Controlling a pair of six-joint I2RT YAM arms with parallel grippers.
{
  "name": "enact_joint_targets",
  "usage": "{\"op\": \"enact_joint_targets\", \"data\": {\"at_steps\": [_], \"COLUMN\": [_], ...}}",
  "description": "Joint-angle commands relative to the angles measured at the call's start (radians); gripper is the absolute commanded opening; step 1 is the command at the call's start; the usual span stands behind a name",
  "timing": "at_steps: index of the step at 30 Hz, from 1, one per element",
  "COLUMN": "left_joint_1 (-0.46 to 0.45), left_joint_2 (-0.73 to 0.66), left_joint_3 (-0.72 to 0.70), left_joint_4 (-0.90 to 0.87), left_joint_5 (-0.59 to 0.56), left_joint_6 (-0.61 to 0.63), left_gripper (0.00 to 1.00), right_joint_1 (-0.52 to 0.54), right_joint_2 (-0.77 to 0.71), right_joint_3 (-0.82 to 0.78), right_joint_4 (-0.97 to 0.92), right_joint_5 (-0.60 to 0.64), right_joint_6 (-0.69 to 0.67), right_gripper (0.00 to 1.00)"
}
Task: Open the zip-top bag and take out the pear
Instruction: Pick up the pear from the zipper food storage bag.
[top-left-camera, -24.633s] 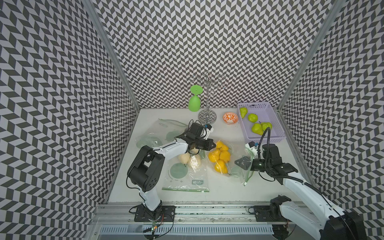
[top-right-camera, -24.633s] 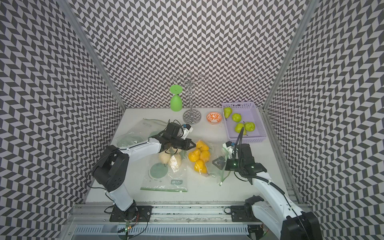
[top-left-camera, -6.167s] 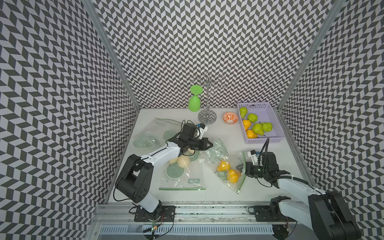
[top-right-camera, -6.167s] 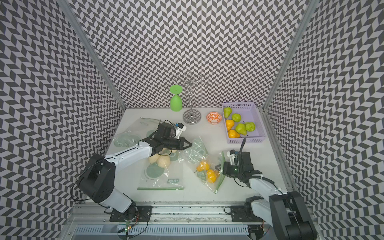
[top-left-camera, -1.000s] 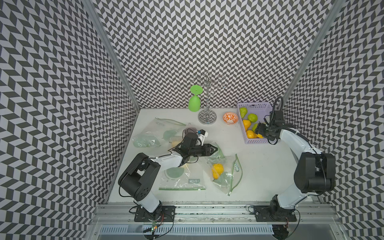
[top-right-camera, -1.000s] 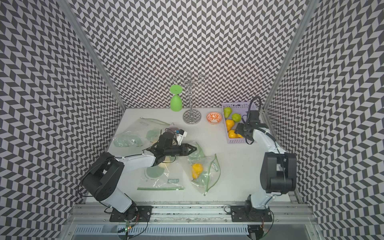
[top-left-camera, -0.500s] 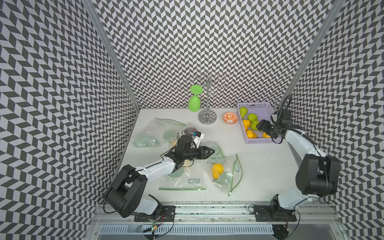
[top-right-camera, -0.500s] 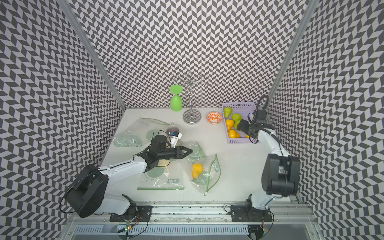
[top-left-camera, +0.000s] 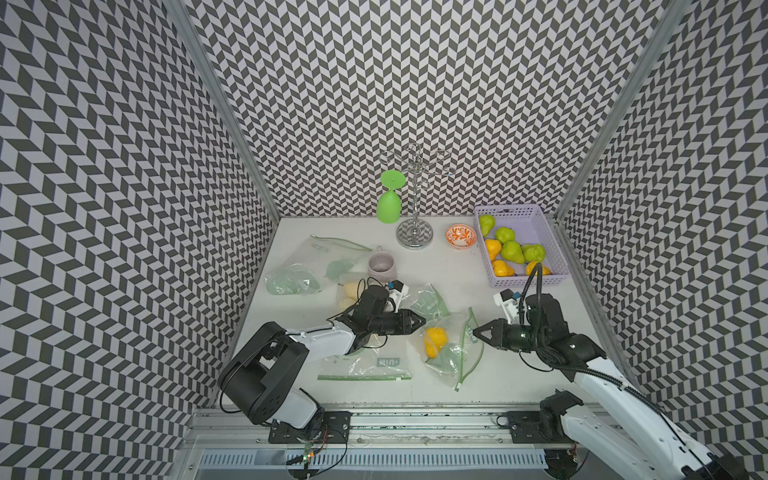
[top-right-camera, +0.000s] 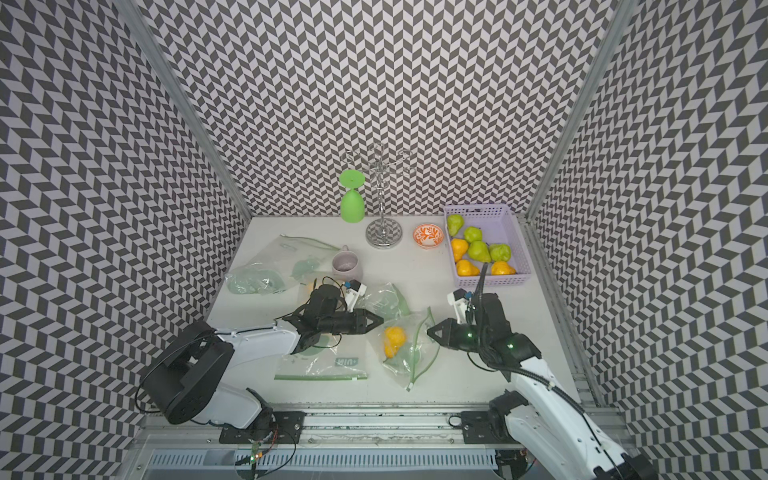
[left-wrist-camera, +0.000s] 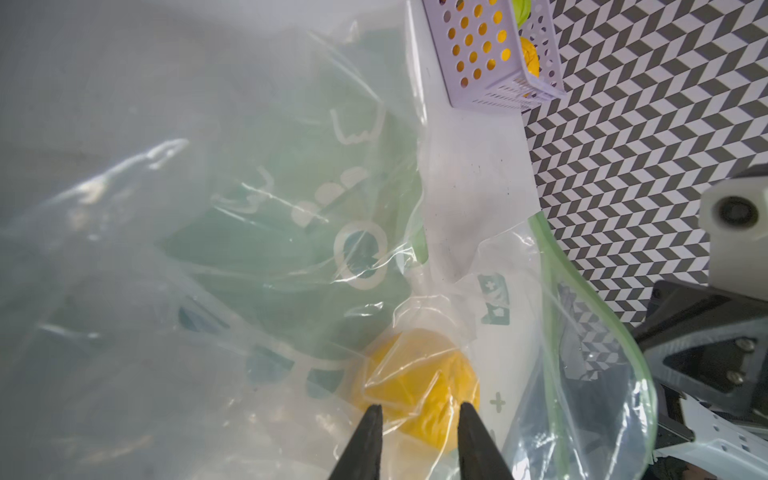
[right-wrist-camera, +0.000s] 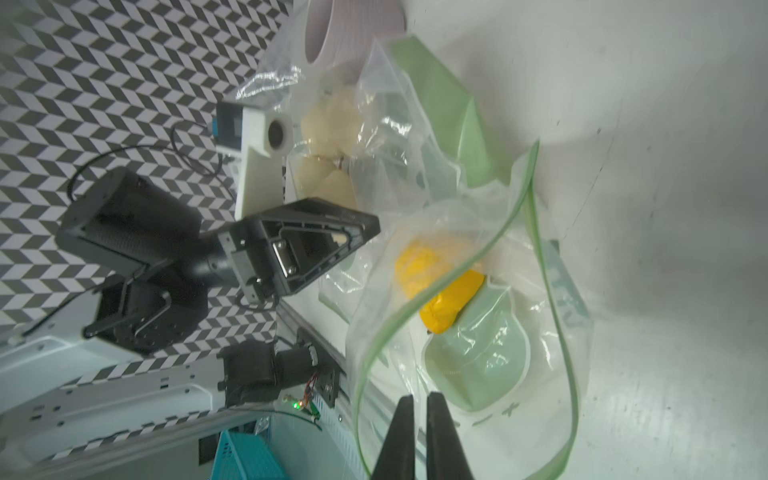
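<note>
The clear zip-top bag (top-left-camera: 451, 357) lies at the table's front centre, its green-edged mouth (top-right-camera: 428, 332) gaping to the right. One yellow pear (top-left-camera: 434, 341) (top-right-camera: 394, 340) lies inside it. My left gripper (top-left-camera: 422, 322) is at the bag's closed end. In the left wrist view its fingers (left-wrist-camera: 374, 419) stand a little apart, with crumpled film and the pear (left-wrist-camera: 415, 374) just beyond them. My right gripper (top-left-camera: 475, 332) is shut at the bag's mouth, its fingertips (right-wrist-camera: 405, 405) between the two zip strips. I cannot tell whether film is pinched. The pear (right-wrist-camera: 436, 274) lies deeper in.
A purple basket (top-left-camera: 540, 220) at the back right holds green and yellow pears. An orange bowl (top-left-camera: 460, 236), a metal stand (top-left-camera: 414, 239) with a green glass (top-left-camera: 389, 205) and a mug (top-left-camera: 381, 266) stand behind. Other plastic bags (top-left-camera: 297, 276) (top-left-camera: 363, 368) lie to the left and in front.
My right arm has swung from the basket down to the bag's mouth and its jaws have shut. My left gripper has shifted slightly right and its jaws have narrowed.
</note>
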Motion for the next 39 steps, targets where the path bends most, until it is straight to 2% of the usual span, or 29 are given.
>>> {"op": "enact_joint_targets", "data": {"at_steps": [1, 6, 10, 13, 15, 19, 27, 33, 39], "left_joint_1": [-0.012, -0.038, -0.054, -0.055, -0.056, -0.065, -0.092, -0.135, -0.154], "left_joint_2": [0.03, 0.059, 0.086, 0.103, 0.12, 0.161, 0.242, 0.295, 0.321], "left_joint_3": [-0.02, -0.022, -0.018, -0.019, -0.014, 0.011, 0.07, 0.131, 0.144], "left_joint_4": [0.046, 0.064, 0.07, 0.079, 0.079, 0.066, 0.054, 0.053, 0.069], "left_joint_5": [-0.023, -0.037, -0.048, -0.05, -0.053, -0.06, -0.042, -0.019, 0.024], "left_joint_6": [0.002, -0.003, -0.003, -0.002, 0.007, 0.032, 0.069, 0.095, 0.109], "left_gripper": [0.33, 0.31, 0.3, 0.3, 0.3, 0.29, 0.27, 0.25, 0.22], "right_joint_1": [0.051, 0.129, 0.201, 0.234, 0.236, 0.24, 0.243, 0.244, 0.244], "right_joint_2": [-0.055, -0.052, 0.061, 0.166, 0.222, 0.291, 0.401, 0.487, 0.543], "right_joint_3": [-0.02, -0.105, -0.137, -0.125, -0.122, -0.123, -0.115, -0.099, -0.051], "right_joint_4": [0.063, 0.167, 0.32, 0.385, 0.423, 0.487, 0.579, 0.63, 0.601], "right_joint_5": [0.017, 0.028, 0.066, 0.109, 0.128, 0.163, 0.191, 0.187, 0.225], "right_joint_6": [0.105, 0.164, 0.188, 0.162, 0.139, 0.11, 0.061, 0.044, 0.021], "right_gripper": [0.08, 0.07, 0.08, 0.13, 0.22, 0.5, 0.77, 0.83, 0.8]}}
